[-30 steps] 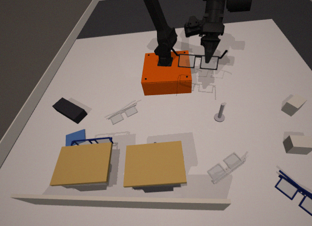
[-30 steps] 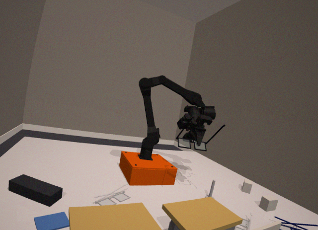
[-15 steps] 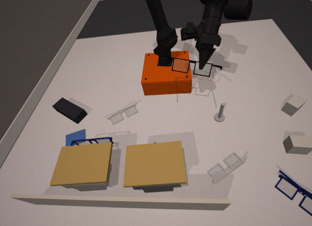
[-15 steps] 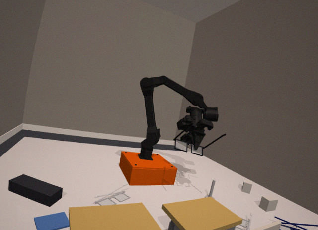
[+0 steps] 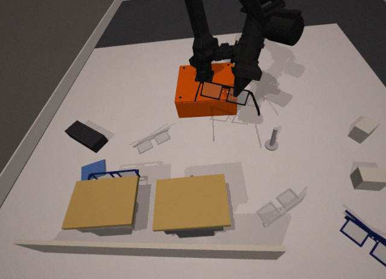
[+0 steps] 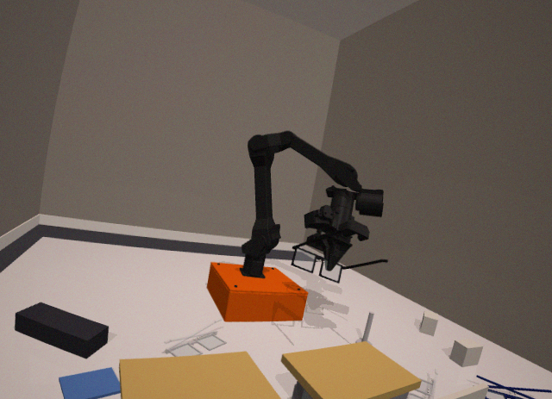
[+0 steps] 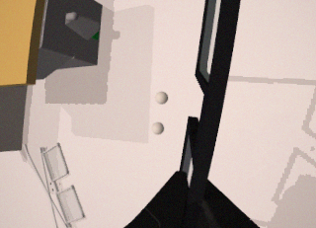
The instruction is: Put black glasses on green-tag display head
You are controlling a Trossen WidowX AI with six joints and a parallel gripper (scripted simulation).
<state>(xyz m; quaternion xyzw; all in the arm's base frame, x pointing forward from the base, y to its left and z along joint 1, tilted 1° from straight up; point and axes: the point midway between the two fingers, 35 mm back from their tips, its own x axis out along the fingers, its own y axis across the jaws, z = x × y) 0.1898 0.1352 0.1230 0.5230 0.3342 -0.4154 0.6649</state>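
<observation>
My gripper [image 5: 237,91] [image 6: 330,264] [image 7: 188,183] is shut on the black glasses [image 5: 255,103] [image 6: 365,263] [image 7: 221,50] by the top rim of one lens. It holds them in the air above the right edge of the orange arm base [image 5: 187,92] [image 6: 249,296]. The glasses hang with lenses down and temples open. Two tan boards [image 5: 101,201] [image 5: 191,201] [image 6: 349,368] cover the display heads in the top and exterior views. In the wrist view a dark grey head [image 7: 62,44] with a green tag [image 7: 97,37] shows under a tan board [image 7: 20,18], far from the gripper.
A black box [image 5: 87,135] [image 6: 59,327], a grey post [image 5: 273,139] [image 6: 367,327] and two pale cubes [image 5: 363,129] [image 5: 368,178] stand on the table. Clear glasses [image 5: 152,140] [image 5: 277,204] [image 7: 62,189] and blue glasses [image 5: 364,238] lie around. Blue glasses [image 5: 113,173] and a blue tag [image 5: 93,169] sit by the left board.
</observation>
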